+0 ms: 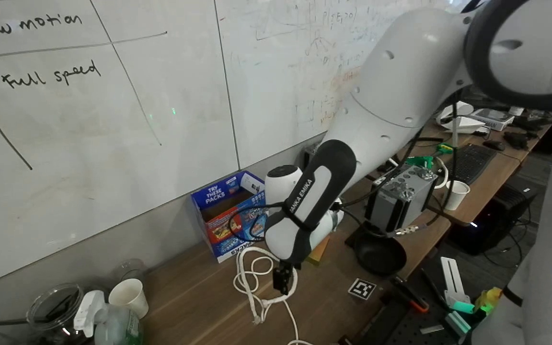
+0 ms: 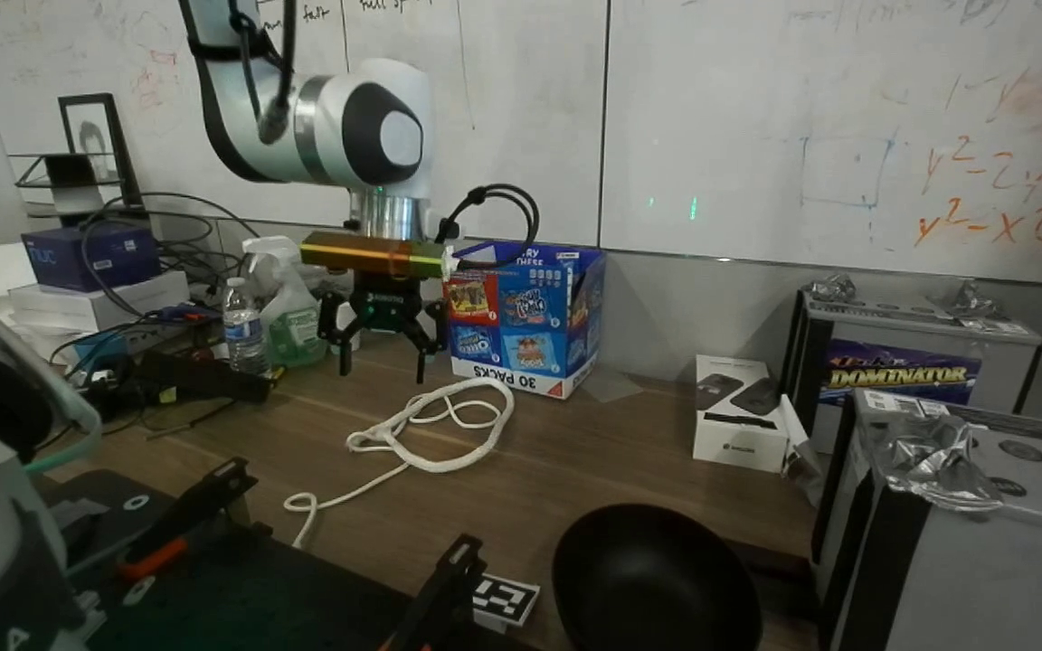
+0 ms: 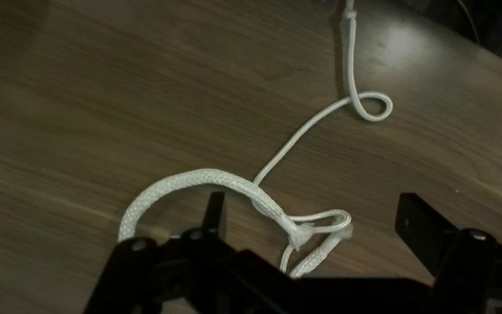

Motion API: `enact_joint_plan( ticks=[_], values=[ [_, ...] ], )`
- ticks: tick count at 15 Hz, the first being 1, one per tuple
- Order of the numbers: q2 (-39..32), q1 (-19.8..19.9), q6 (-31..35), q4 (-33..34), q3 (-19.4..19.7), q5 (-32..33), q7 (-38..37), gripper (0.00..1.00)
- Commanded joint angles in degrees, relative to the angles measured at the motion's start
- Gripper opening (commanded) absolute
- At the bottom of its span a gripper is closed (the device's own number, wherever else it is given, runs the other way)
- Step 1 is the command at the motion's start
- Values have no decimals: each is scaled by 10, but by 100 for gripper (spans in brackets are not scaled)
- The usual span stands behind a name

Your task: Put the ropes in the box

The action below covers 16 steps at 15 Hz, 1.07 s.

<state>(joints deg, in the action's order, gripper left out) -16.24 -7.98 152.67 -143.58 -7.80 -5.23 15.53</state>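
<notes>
White ropes (image 3: 269,207) are lying outside the box (image 2: 523,318) near the back edge of the table (image 2: 602,461); your gripper (image 2: 383,369) is hovering, jaws apart; pinching too little could be stranding the tail (image 3: 351,65).

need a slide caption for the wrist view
Open gripper above white ropes, thick and thin, lying loosely on a wood-grain table.

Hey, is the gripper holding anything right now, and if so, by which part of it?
Nothing is held: the gripper is open, and the white ropes lie on the table below it.
</notes>
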Motion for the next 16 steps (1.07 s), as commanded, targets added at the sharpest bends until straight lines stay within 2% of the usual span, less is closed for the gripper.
enact_joint_plan(
  ticks=[1, 8, 11, 16],
  values=[
    [-97, 26, 6, 97, -18, 14, 29, 100],
    [-252, 49, -5, 269, -26, 35, 34, 100],
    [-302, 48, 0, 318, -27, 42, 28, 100],
    [-344, 57, -1, 370, -40, 48, 35, 100]
  ],
)
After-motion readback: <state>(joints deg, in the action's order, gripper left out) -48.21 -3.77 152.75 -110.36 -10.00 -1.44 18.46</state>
